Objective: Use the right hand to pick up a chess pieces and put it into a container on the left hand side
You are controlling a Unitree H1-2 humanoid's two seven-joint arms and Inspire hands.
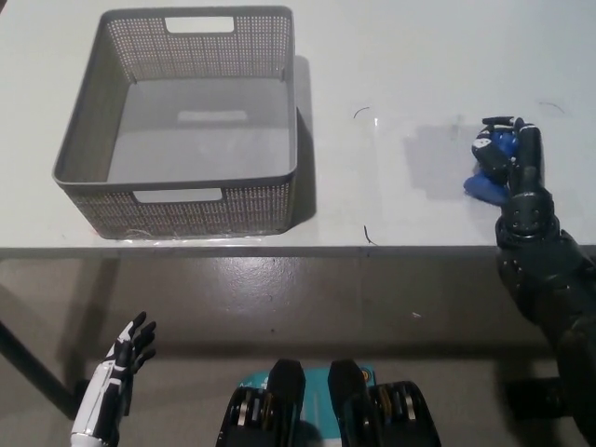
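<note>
The blue chess piece (491, 163) is held in the closed fingers of the black right hand (514, 168), at the right of the bench (391, 74); whether it is lifted clear cannot be told. The grey basket (279, 121) at the left is seen empty, so the carry and release are judged outstanding. Bare bench lies between them; the near edge is close. The white left hand (116, 377) is rested low, fingers spread, holding nothing.
</note>
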